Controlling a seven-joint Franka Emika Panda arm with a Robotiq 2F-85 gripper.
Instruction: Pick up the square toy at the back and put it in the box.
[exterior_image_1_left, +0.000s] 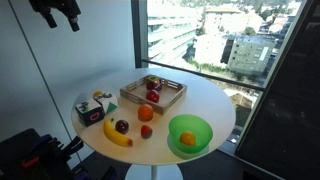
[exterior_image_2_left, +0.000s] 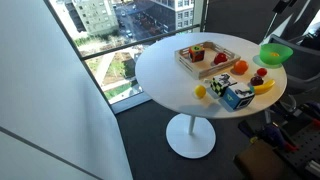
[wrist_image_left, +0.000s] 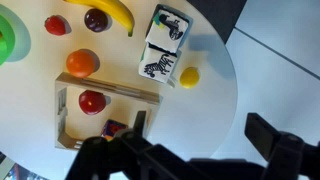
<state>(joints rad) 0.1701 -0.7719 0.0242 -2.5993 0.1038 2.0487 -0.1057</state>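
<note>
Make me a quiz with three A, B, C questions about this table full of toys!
1. Where is the round red apple?
A in the shallow light-brown wooden tray
B in the bowl
C on the floor

2. What colour is the round plastic bowl?
A blue
B green
C pink

3. What is the robot's black pincer holding?
A the yellow banana
B a cube
C nothing

Answers:
1 A: the apple lies inside the tray's low walls.
2 B: the bowl is bright green.
3 C: the pincer hangs open with nothing between its fingers.

No readable txt, labels, brands, nos. or signs, all 3 views
</note>
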